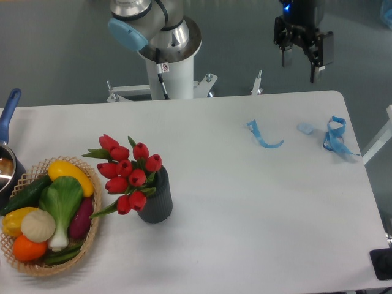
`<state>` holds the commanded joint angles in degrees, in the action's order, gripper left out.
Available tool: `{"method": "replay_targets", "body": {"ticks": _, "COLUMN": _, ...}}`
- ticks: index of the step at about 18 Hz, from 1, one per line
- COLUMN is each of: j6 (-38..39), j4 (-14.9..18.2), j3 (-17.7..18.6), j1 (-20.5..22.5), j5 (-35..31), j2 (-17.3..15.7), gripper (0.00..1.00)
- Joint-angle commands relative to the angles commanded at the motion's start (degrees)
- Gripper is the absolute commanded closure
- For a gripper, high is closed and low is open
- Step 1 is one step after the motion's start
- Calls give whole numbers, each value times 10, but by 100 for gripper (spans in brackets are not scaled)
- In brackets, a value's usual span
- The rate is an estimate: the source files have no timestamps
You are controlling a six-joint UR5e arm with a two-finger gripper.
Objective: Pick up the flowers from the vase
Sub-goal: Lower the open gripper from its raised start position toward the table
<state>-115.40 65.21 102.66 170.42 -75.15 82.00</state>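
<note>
The flowers (127, 173), red tulip buds with green leaves, stand in the vase (157, 202), a short dark grey ribbed cylinder on the white table's left half. They lean out to the left over the vase's rim. My gripper (302, 68) hangs high above the table's far right edge, far from the vase. Its two dark fingers point down with a gap between them and nothing held.
A wicker basket (37, 266) of vegetables sits at the front left, close beside the flowers. A pot with a blue handle (7, 116) is at the left edge. Blue ribbon pieces (264, 136) (335, 138) lie at the far right. The arm's base (165, 55) stands behind the table.
</note>
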Motion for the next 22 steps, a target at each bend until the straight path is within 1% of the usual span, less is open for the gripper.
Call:
{"method": "replay_targets", "body": {"ticks": 4, "j6": -2, "j4": -1, "j3": 11, "j1": -2, "j5": 7, "j2": -6, "gripper": 0}}
{"method": "replay_targets", "body": {"ticks": 7, "j6": 2, "j4": -2, "j3": 28, "j1": -1, "j5": 48, "j2": -8, "gripper": 0}}
{"method": "replay_targets", "body": {"ticks": 9, "j6": 4, "j4": -10, "j3": 46, "j1": -1, "j5": 69, "j2": -11, "gripper": 0}}
{"method": "replay_targets", "body": {"ticks": 11, "j6": 6, "j4": -27, "j3": 47, "j1": -3, "j5": 71, "j2": -12, "gripper": 0}}
{"method": "replay_targets", "body": {"ticks": 13, "j6": 16, "j4": -28, "j3": 58, "j1": -2, "j5": 76, "j2": -13, "gripper": 0}}
{"method": "replay_targets", "body": {"ticks": 16, "j6": 29, "j4": -40, "j3": 70, "j1": -4, "j5": 83, "j2": -16, "gripper": 0}}
{"method": "replay_targets", "body": {"ticks": 18, "j6": 37, "j4": -40, "j3": 78, "j1": -4, "j5": 95, "j2": -16, "gripper": 0}}
{"method": "replay_targets", "body": {"ticks": 19, "j6": 56, "j4": -40, "j3": 85, "j1": -4, "j5": 105, "j2": -16, "gripper": 0}}
{"method": "replay_targets", "body": {"ticks": 21, "j6": 125, "j4": -40, "j3": 91, "j1": -5, "j5": 119, "j2": -16, "gripper": 0}}
{"method": "replay_targets", "body": {"ticks": 22, "j6": 161, "j4": -40, "j3": 91, "j1": -13, "j5": 131, "j2": -16, "gripper": 0}}
